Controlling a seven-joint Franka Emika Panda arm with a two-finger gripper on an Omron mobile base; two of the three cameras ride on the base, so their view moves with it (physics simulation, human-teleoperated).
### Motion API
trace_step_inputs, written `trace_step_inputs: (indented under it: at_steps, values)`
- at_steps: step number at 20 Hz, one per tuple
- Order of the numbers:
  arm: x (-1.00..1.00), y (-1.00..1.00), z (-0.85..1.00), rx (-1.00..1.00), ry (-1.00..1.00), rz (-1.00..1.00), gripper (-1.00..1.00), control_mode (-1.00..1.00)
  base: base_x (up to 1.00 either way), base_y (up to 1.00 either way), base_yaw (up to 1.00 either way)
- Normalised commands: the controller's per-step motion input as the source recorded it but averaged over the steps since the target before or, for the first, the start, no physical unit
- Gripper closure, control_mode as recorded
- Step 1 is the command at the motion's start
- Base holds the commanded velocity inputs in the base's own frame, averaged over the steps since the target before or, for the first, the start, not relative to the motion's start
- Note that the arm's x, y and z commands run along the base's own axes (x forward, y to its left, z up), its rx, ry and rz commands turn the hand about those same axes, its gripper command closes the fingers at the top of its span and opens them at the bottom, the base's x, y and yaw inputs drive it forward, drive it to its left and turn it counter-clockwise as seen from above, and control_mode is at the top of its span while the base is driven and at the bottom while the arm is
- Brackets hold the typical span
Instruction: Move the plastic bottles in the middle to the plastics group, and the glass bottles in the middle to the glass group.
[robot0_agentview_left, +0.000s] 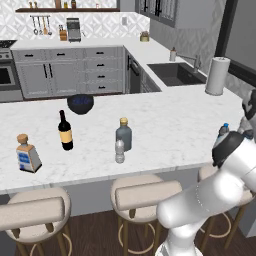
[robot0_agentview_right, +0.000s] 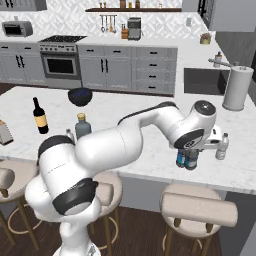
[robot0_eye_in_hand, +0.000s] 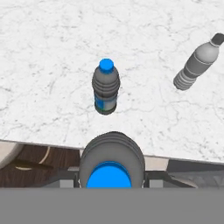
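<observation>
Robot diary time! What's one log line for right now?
gripper: shut on blue-cap bottle | place: counter edge by plastics group | left in middle: pale small bottle, squat glass bottle

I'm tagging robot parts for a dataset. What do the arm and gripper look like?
The arm is glossy white, built of thick rounded segments with dark grey to black bands and caps at the joints. The gripper is a white block with small dark finger tips. No cables show.
</observation>
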Motion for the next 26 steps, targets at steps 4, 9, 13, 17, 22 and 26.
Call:
trace_step_inputs:
  at_steps: [4, 9, 13, 17, 22, 26]
  values:
    - [0.09, -0.02, -0.14, 0.0, 0.14, 0.02, 1.0, -1.0, 0.0, 0.0, 0.0]
    - [0.01, -0.01, -0.48, 0.0, 0.01, 0.01, 1.0, -1.0, 0.0, 0.0, 0.0]
    - [0.0, -0.15, -0.1, 0.0, 0.0, 0.04, 1.0, -1.0, 0.0, 0.0, 0.0]
    - [0.0, -0.25, 0.01, 0.0, -0.02, 0.03, 1.0, -1.0, 0.0, 0.0, 0.0]
    - [0.05, -0.16, 0.0, 0.0, -0.08, 0.1, 1.0, -1.0, 0.0, 0.0, 0.0]
    - [0.23, -0.14, 0.02, 0.0, -0.13, 0.17, 1.0, -1.0, 0.0, 0.0, 0.0]
